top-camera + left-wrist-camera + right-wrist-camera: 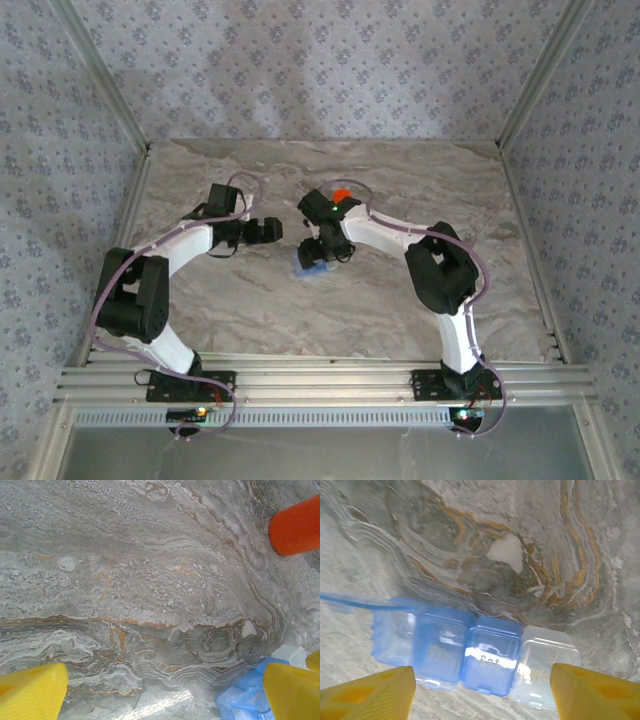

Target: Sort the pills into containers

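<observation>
Checking the top cam first: right gripper [320,252] hovering right over the blue pill organizer [306,266], about mid-way across the marble table [450,180]. Orange bottle [341,194] tucked just behind that same arm, on the far side from the bases, near the organizer but not touching it.

Over to the right wrist cam. Yellow fingers [367,692] down in both bottom corners, spread fairly wide and clamping nothing. More straddling the organizer than squeezing it, and no clear contact with the plastic. Counting four compartments in a strip: a pale see-through blue one at the left, two deeper blue ones in the middle, and a clear one at the right. Can read "Sat" on the second deep blue lid. Can't tell about pills inside, too hazy.

Now the left gripper [268,231]: sitting just left of the organizer, pointed toward it, a small gap between. From its own wrist cam, fingers pushed way out to both bottom corners, so opened right up and holding nothing, with bare marble in between. Also catching a corner of the organizer at bottom right, tight beside the right-hand finger, plus the orange bottle poking in at the top right edge.
</observation>
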### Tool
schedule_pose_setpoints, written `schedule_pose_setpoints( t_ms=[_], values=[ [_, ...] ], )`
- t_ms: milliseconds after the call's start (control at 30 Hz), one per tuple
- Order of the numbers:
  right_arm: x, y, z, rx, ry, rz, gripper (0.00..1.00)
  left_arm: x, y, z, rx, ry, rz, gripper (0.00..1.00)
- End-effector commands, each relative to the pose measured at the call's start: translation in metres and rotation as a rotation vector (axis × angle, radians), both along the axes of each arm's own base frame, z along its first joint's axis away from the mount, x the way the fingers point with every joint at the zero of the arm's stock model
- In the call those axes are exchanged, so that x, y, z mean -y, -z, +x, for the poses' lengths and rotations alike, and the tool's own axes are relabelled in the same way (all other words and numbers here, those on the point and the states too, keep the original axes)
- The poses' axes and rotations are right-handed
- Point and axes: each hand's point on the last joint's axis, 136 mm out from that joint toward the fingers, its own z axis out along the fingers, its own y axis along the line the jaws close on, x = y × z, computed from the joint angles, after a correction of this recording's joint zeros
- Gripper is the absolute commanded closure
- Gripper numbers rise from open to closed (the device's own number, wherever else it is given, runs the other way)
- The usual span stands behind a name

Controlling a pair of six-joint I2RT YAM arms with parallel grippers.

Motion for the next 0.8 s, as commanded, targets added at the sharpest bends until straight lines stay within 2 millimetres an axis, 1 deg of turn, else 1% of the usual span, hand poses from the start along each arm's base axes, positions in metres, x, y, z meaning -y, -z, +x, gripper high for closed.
schedule_pose_setpoints(
  t_ms=[0,100,167,233,400,467,533,633,767],
  values=[
    [-0.005,-0.044,0.017,0.030,0.049,0.097,0.25,0.003,-0.018,0.004,0.031,0.009,-0.032,0.00],
    [0.004,-0.077,0.039,0.079,0.106,0.162,0.25,0.003,-0.019,0.004,0.033,0.009,-0.031,0.01],
    [0.014,-0.096,0.055,0.112,0.149,0.197,0.24,0.003,-0.020,0.005,0.035,0.009,-0.031,0.00],
    [0.029,-0.112,0.075,0.150,0.202,0.220,0.24,0.003,-0.021,0.005,0.035,0.010,-0.031,0.00],
    [0.071,-0.135,0.127,0.237,0.323,0.209,0.22,0.004,-0.024,0.006,0.038,0.010,-0.035,0.01],
    [0.079,-0.139,0.143,0.253,0.351,0.211,0.21,0.004,-0.024,0.006,0.036,0.010,-0.036,0.00],
    [0.081,-0.139,0.156,0.263,0.354,0.206,0.19,0.005,-0.025,0.006,0.034,0.013,-0.035,0.01],
    [0.078,-0.129,0.167,0.254,0.327,0.165,0.19,0.004,-0.027,0.006,0.036,0.013,-0.035,0.00],
    [0.068,-0.108,0.168,0.223,0.281,0.107,0.18,0.004,-0.029,0.007,0.037,0.015,-0.032,0.01]
  ],
)
